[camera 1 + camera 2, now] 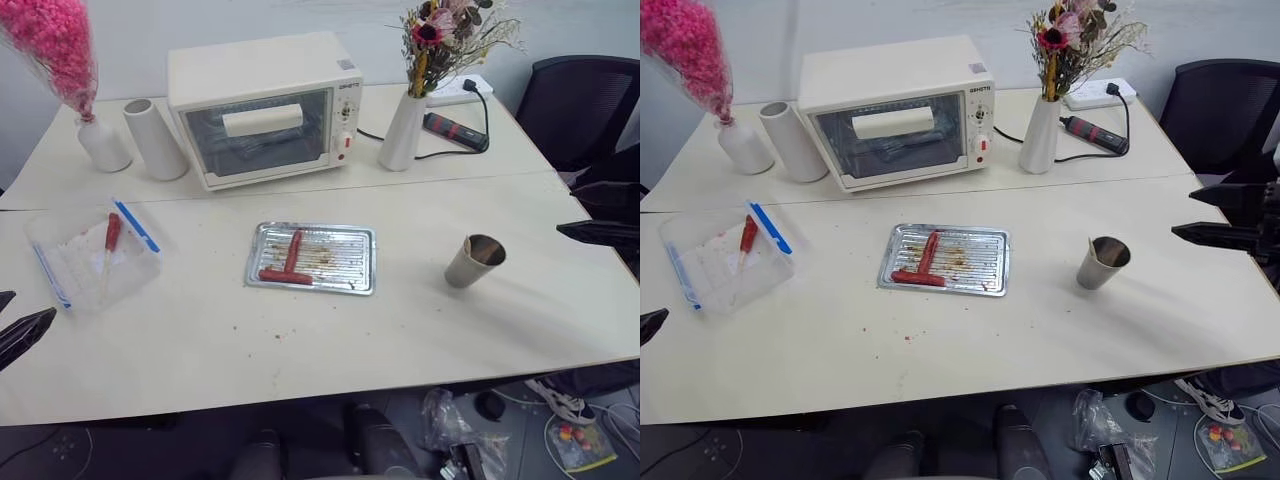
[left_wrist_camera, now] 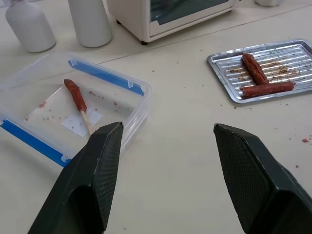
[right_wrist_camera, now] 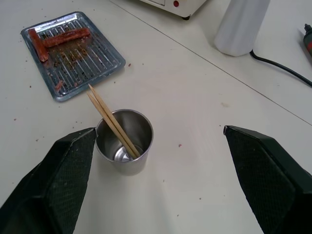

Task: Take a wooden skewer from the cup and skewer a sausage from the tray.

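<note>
Grippers both empty, right jaws spread wide, left part open, above the tabletop [image 1: 400,340].
Right gripper [image 3: 158,170] hovers near cup [image 3: 124,141] holding two wooden skewers [image 3: 109,119] leaning on its rim. Left gripper [image 2: 168,170] hangs near clear container [image 2: 29,92] with a skewered sausage [image 2: 74,95]. Tray [image 1: 355,270] mid-tabletop, two sausages [image 1: 291,262] touching in a T, well apart from cup.
</note>
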Available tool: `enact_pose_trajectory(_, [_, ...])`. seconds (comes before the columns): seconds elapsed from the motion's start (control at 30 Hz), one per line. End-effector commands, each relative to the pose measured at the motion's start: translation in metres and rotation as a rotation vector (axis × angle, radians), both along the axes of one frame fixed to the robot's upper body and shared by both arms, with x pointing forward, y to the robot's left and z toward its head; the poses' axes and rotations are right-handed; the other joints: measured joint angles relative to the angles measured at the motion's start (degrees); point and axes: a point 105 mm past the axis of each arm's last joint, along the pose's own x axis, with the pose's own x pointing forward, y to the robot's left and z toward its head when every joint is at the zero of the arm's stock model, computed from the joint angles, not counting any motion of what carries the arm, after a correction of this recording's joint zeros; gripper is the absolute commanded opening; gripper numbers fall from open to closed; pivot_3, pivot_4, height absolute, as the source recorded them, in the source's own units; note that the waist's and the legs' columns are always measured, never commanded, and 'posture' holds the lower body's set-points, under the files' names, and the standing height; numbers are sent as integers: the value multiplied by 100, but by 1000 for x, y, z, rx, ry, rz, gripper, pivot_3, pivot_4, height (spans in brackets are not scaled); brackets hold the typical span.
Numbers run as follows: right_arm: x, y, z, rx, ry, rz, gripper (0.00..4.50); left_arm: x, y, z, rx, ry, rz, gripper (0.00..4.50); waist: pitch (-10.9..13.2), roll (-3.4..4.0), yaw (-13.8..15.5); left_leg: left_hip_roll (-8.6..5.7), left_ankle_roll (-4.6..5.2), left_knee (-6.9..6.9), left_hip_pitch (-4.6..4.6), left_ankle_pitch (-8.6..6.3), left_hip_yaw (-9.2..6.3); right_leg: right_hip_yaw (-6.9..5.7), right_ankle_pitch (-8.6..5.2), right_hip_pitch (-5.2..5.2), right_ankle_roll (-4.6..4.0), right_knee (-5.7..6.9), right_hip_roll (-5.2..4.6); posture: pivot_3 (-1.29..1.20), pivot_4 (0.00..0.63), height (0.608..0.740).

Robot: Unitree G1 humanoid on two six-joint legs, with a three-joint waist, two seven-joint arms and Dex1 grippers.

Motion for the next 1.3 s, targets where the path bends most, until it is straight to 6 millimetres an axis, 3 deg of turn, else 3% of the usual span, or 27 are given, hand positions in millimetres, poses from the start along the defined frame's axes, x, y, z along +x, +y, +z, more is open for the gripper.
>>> enact_pose_trajectory(0.03, [-2,3,8,0,-19,10,4326,7,-7,6,-5,-35,-26,3143,0,0,1,1,0,0,0,0,5,0,0,0,0,1,0,0,150,740])
enact_pose_trajectory(0.13, [-4,8,9,40,4,9,4500,14,-28,10,-69,-51,-127,3501,0,0,3,2,0,1,0,0,8,3,4,0,8,4,0,0,150,740])
enact_pose_trajectory(0.27, [-8,17,5,-6,-16,25,4500,22,-56,13,-68,-33,-261,4480,-1,-1,14,5,-4,1,0,-4,5,2,18,-3,31,12,0,0,150,740])
enact_pose_trajectory(0.5, [-23,45,-11,42,-3,38,4500,34,-130,18,-72,8,-637,4480,-1,-1,100,2,-5,6,-1,-5,2,4,40,-4,71,27,7,0,150,740])
enact_pose_trajectory(0.63, [-19,61,-26,91,3,-9,3575,44,-160,23,-74,-12,-782,4500,-1,-2,128,-14,-6,8,-2,-5,-1,15,40,-5,72,35,15,0,150,740])
enact_pose_trajectory(0.77, [-16,76,-38,123,-1,-33,2231,55,-176,24,-81,-28,-850,4500,-1,-2,136,-16,-7,14,-1,-4,-2,15,40,-5,72,43,21,0,150,740])
enact_pose_trajectory(1.03, [-14,86,-48,145,15,-60,2231,67,-193,23,-75,-59,-903,4500,-1,-3,159,-18,-7,18,-6,-5,-2,12,40,-8,72,41,25,0,150,740])
enact_pose_trajectory(1.3, [-8,90,-61,143,33,-79,2231,71,-197,28,-72,-80,-905,4500,-1,-4,158,-18,-7,20,-7,-5,-5,13,41,-8,73,43,25,0,150,740])
